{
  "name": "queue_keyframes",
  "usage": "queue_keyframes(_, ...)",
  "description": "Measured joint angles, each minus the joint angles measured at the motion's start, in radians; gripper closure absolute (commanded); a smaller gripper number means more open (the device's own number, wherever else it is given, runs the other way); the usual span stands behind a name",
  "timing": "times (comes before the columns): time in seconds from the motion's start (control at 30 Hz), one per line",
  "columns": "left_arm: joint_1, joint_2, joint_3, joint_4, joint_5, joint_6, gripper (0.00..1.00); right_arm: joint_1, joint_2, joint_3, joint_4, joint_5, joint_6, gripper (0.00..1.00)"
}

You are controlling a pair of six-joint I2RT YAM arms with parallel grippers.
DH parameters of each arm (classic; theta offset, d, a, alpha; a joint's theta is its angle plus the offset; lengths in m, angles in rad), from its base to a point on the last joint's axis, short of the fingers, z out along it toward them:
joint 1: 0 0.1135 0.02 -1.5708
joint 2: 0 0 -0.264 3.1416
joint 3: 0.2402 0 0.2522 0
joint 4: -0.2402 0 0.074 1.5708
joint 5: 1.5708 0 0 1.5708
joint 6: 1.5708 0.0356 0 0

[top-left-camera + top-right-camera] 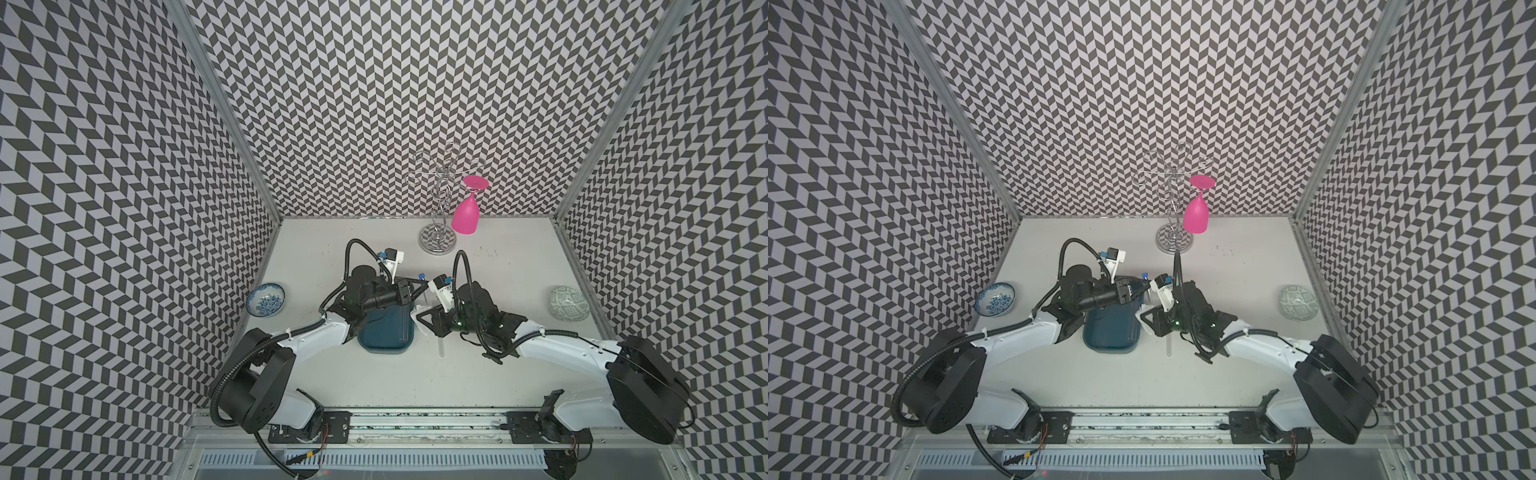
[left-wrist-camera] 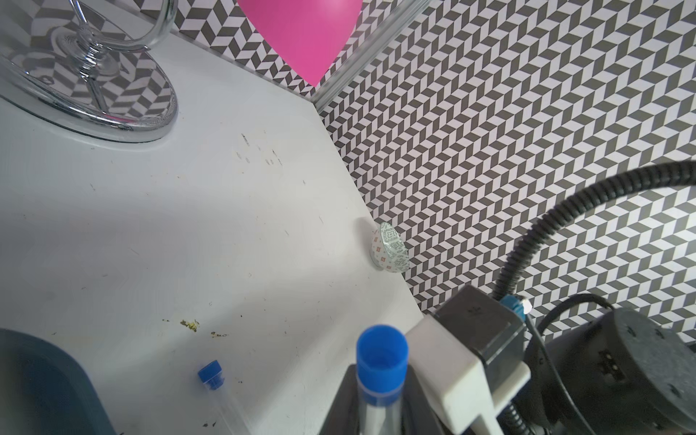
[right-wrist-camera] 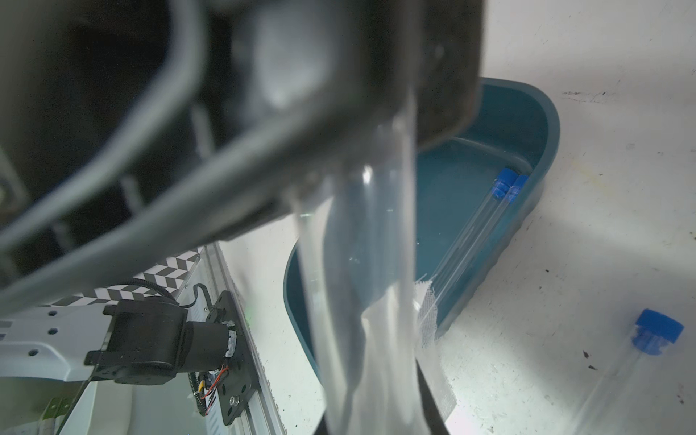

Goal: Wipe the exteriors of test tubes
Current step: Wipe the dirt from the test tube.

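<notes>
Test tube [image 2: 381, 359] is clenched by left end effector [image 2: 379, 412], tissue [image 3: 384, 339] by right end effector [image 1: 422, 319] (blurred); it could be snapped by skewed wiping.

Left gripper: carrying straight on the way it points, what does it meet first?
Likely the right arm's wrist camera, close beside the capped test tube that the left gripper holds. If it clears that, bare table runs to the patterned bowl; depth is unclear.

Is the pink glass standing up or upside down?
Upside down: the pink glass hangs from the wire rack, foot up, bowl down.
</notes>
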Motion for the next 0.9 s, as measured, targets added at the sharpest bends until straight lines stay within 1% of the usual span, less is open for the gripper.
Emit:
queue_keyframes(0.1, 0.003, 0.000, 0.000, 0.011, 0.000, -0.005, 0.81, 0.000, 0.000, 0.024, -0.021, 0.003, -0.001, 0.82)
queue_keyframes(0.2, 0.006, 0.000, 0.000, 0.025, 0.004, -0.012, 0.81, -0.007, 0.013, 0.088, -0.061, 0.017, -0.006, 0.82)
queue_keyframes(0.37, 0.013, 0.000, 0.000, 0.054, -0.002, -0.017, 0.81, -0.032, 0.088, 0.240, -0.108, 0.041, -0.034, 0.82)
queue_keyframes(0.5, 0.029, 0.000, 0.001, 0.061, -0.010, -0.018, 0.81, -0.040, 0.124, 0.283, -0.127, 0.039, -0.059, 0.82)
queue_keyframes(0.6, 0.031, 0.000, 0.001, 0.053, -0.012, -0.018, 0.81, -0.040, 0.128, 0.281, -0.128, 0.027, -0.067, 0.82)
queue_keyframes(0.7, 0.027, 0.000, 0.000, 0.039, -0.003, -0.014, 0.81, -0.039, 0.117, 0.241, -0.087, 0.014, -0.062, 0.83)
queue_keyframes(0.9, 0.007, 0.000, -0.013, 0.000, 0.026, -0.014, 0.81, -0.027, 0.023, 0.050, 0.016, -0.013, -0.020, 0.83)
